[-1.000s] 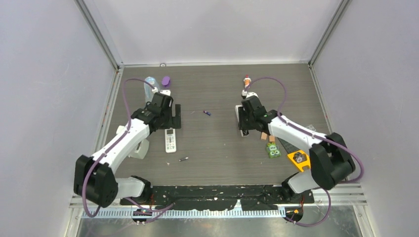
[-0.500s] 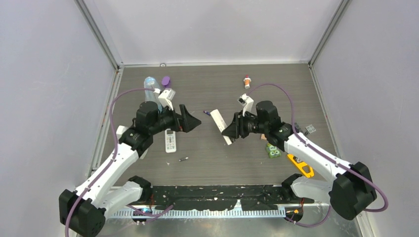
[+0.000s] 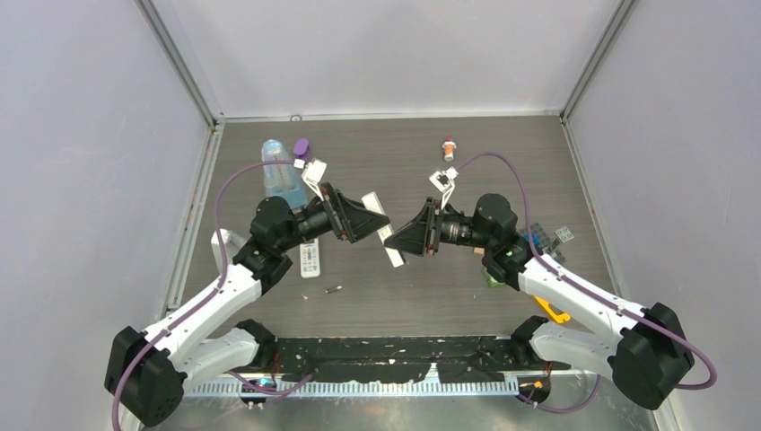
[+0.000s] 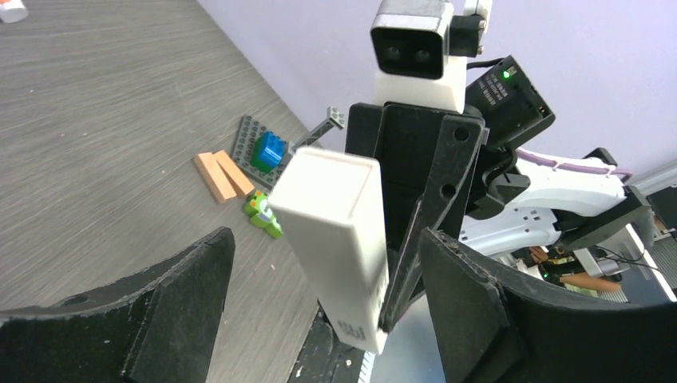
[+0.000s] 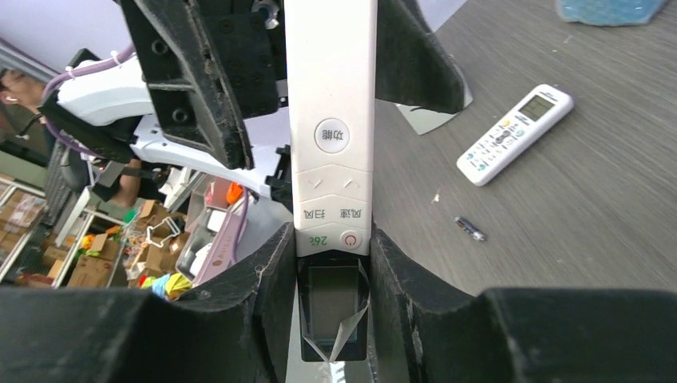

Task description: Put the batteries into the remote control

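Nearest my bases, one dark battery (image 3: 333, 289) lay on the table (image 3: 431, 296), touching nothing. Just beyond it and slightly left, the remote (image 3: 310, 259) lay flat with its buttons and screen up, apart from both claws.

Above mid-table my two claws faced each other, raised off the wood. My right claw (image 3: 401, 242) was clamped on the dark end of a white bar (image 4: 335, 223), holding it tilted with its plain end pointing toward my left arm. My left claw (image 3: 366, 220) stood wide, one finger on either side of that plain end, with a gap showing on both sides.

Off to my right, toy bricks (image 3: 547, 235) sat on the wood. Farther back on the left sat a clear bottle (image 3: 280, 180) with a purple cap (image 3: 301, 145) just beside it. A little red-and-white bottle (image 3: 449, 146) stood at the back on the right.
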Controlling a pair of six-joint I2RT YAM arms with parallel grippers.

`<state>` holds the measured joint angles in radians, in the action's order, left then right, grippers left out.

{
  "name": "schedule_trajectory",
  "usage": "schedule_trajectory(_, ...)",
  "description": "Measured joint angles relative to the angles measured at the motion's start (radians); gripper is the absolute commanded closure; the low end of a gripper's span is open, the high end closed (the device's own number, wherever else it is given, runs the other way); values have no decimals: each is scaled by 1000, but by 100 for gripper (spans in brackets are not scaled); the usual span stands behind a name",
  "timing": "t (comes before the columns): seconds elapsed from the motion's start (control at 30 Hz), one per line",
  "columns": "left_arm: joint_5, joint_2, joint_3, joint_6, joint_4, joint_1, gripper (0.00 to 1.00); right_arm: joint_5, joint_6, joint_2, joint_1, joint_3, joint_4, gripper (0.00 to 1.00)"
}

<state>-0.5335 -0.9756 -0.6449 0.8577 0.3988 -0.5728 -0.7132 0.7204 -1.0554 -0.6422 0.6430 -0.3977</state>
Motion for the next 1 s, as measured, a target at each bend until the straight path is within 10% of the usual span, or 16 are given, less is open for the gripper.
schedule_trajectory(0.3, -23, -9, 0, 65, 85, -18, 99, -8, 13, -5, -42, 0, -28, 67)
schedule_trajectory(0.4, -33, -5, -1, 64, 85, -19, 100, -9, -2, -4, -44, 5, -19, 35)
schedule_trajectory(0.53, -20, 6, -12, -50, -19, -22, 100, 47, -37, 17, -45, 22, 91, 17)
schedule_trajectory(1.0, 129, 3, -222, -691, -616, -232, 100, 388, -237, 175, -110, 198, 455, 34)
